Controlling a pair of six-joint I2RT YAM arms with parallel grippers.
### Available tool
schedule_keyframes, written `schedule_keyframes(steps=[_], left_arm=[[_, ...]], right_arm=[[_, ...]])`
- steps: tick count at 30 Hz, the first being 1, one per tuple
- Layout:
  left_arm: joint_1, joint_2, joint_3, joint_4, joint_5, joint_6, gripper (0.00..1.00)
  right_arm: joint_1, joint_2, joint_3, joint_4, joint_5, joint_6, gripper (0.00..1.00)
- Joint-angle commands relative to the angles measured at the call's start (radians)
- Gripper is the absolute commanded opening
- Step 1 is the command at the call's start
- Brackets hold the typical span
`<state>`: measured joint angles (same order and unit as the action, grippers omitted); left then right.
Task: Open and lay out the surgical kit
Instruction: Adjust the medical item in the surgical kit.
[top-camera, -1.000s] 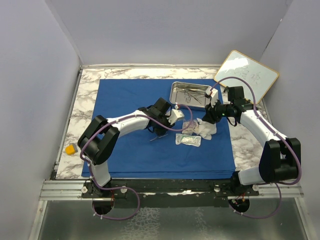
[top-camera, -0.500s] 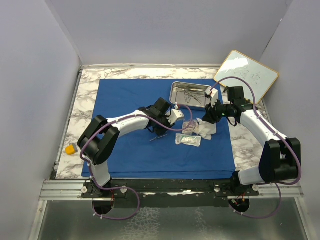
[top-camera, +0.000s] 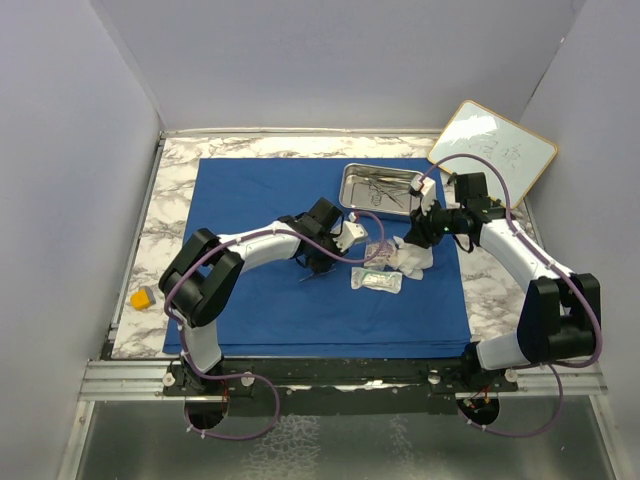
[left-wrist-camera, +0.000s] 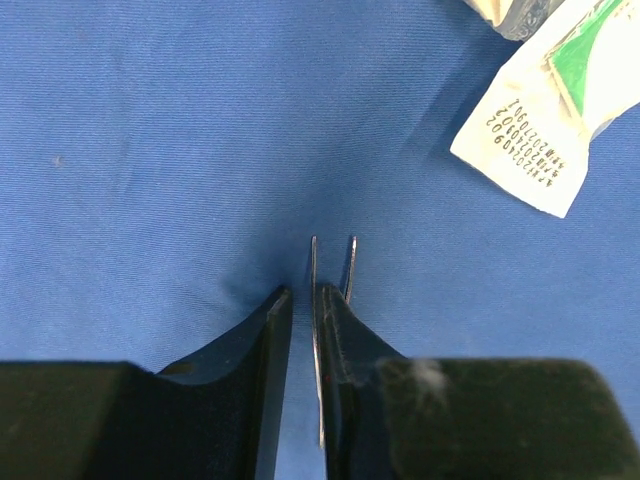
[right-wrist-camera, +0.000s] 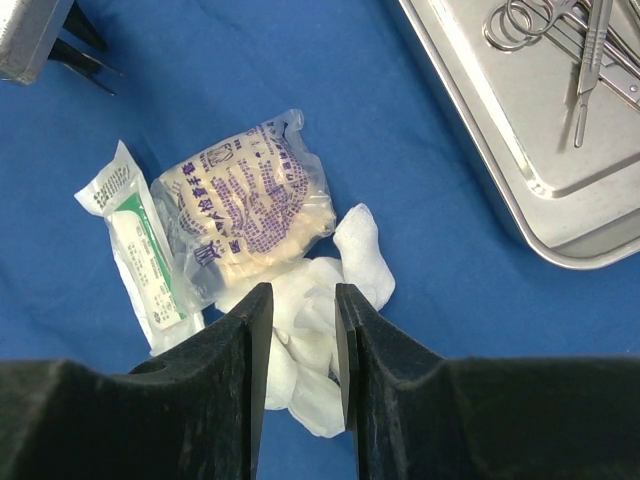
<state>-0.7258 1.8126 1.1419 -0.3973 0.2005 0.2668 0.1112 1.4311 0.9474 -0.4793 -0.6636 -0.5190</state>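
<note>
The royal-blue cloth (top-camera: 260, 200) lies spread flat on the table. The steel tray (top-camera: 352, 185) stands at its far right with scissors and forceps (right-wrist-camera: 560, 30) inside. My left gripper (left-wrist-camera: 302, 295) is low over the cloth, its jaws a narrow gap apart. Steel tweezers (left-wrist-camera: 352, 260) lie under it: one tine runs along the right finger's inner face, the other outside it. The tweezers also show in the top view (top-camera: 312, 277). My right gripper (right-wrist-camera: 300, 300) is open, its jaws above the white gauze (right-wrist-camera: 355, 250).
A clear packet with purple print (right-wrist-camera: 250, 190) and a white-and-green packet (right-wrist-camera: 140, 250) lie left of the gauze. A wood-framed whiteboard (top-camera: 492, 145) leans at the back right. A yellow-orange block (top-camera: 143, 297) sits on the marble table (top-camera: 170, 190) at the left.
Almost nothing. The left arm has shifted very slightly while its gripper stays over the tweezers. The right arm has not moved.
</note>
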Motion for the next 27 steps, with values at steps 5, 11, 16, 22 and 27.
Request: schedule_keyframes(steps=[5,11,16,22,27], left_arm=[[0.007,0.005,0.004,-0.012,0.027,-0.046,0.10],[0.006,-0.014,0.045,-0.048,0.026,-0.087,0.00],[0.006,-0.022,0.103,-0.091,0.005,-0.150,0.00],[0.007,-0.002,0.160,-0.111,-0.033,-0.297,0.00],[0.027,0.029,0.189,-0.108,-0.078,-0.476,0.00]], right_arm=[[-0.001,0.008,0.033,-0.012,-0.014,0.001,0.32],[-0.001,-0.008,0.023,-0.001,0.008,0.002,0.32],[-0.002,-0.010,0.025,-0.001,0.029,0.002,0.32],[-0.020,-0.030,0.025,0.007,0.037,0.008,0.31],[-0.036,-0.040,0.024,0.009,0.033,0.014,0.31]])
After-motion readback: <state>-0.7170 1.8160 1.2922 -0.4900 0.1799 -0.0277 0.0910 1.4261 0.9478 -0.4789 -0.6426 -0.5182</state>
